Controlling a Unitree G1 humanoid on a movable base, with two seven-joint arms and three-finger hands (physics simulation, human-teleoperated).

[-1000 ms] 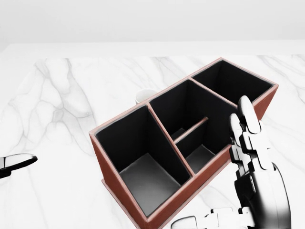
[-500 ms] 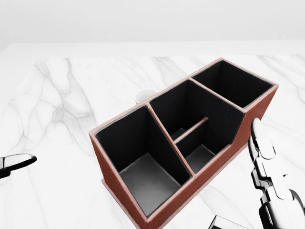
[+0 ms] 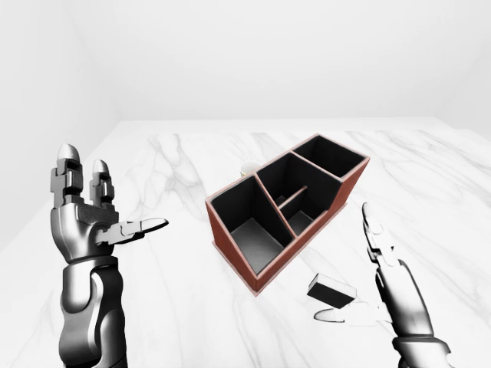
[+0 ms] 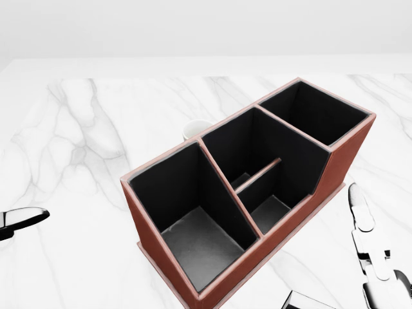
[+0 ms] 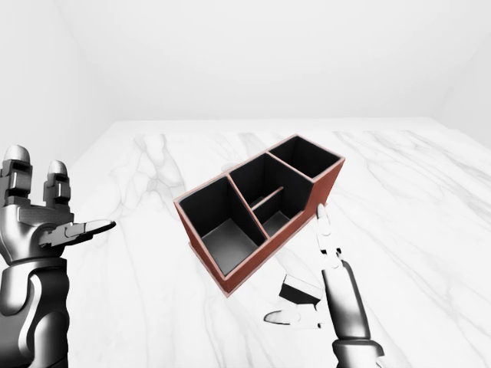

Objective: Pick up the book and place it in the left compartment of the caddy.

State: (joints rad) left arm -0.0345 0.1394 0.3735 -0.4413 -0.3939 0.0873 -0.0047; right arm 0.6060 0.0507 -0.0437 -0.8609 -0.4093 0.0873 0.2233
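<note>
The red-brown caddy (image 3: 318, 234) with black insides stands slantwise on the white marble table. Its large left compartment (image 4: 193, 222) shows a bare grey floor. The book (image 3: 331, 290) is small and dark and lies flat on the table just right of and below the caddy; only its corner (image 4: 308, 301) shows in the head view. My right hand (image 3: 349, 268) is open, fingers (image 3: 374, 234) pointing up and thumb stretched out under the book, not closed on it. My left hand (image 3: 115, 192) is open, raised at the left, far from the caddy.
A white cup (image 4: 196, 129) stands just beyond the caddy's far wall. The caddy also has two small middle compartments (image 4: 257, 183) and a right end compartment (image 4: 312, 112). The marble table (image 3: 176, 307) stretches wide on all sides.
In the head view my right hand has dropped down and to the right, away from the caddy's wall. The book's corner has come into view at the bottom. The left hand has not moved.
</note>
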